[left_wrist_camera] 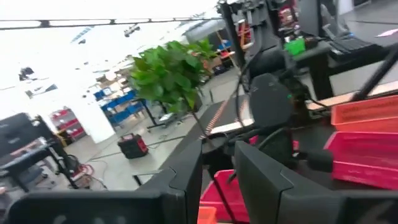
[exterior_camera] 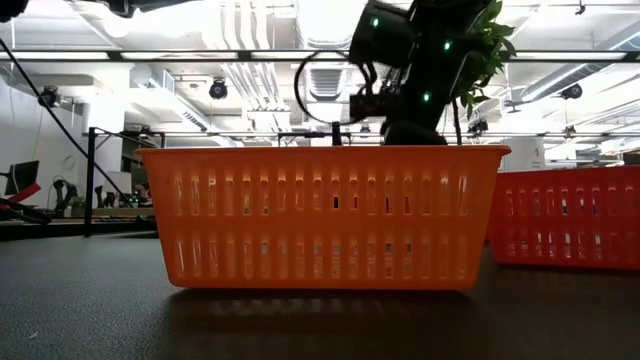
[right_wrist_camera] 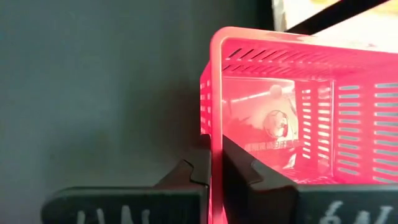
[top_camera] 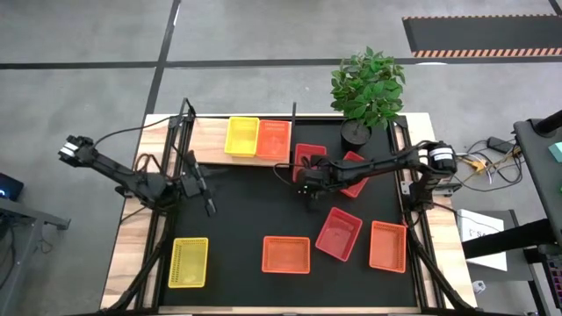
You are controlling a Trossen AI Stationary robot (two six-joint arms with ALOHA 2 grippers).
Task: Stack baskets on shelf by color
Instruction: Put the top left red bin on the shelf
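One yellow basket and one orange basket lay on the shelf at 12 o'clock; the right tool was clenched on a pinkish-red basket; the left tool was released; six remained.

Bright ceiling lights wash out the room; the left wrist picture is motion-blurred throughout.

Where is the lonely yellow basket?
Seen from above, the yellow basket sits on the black mat at the front left corner, with an orange basket to its right.
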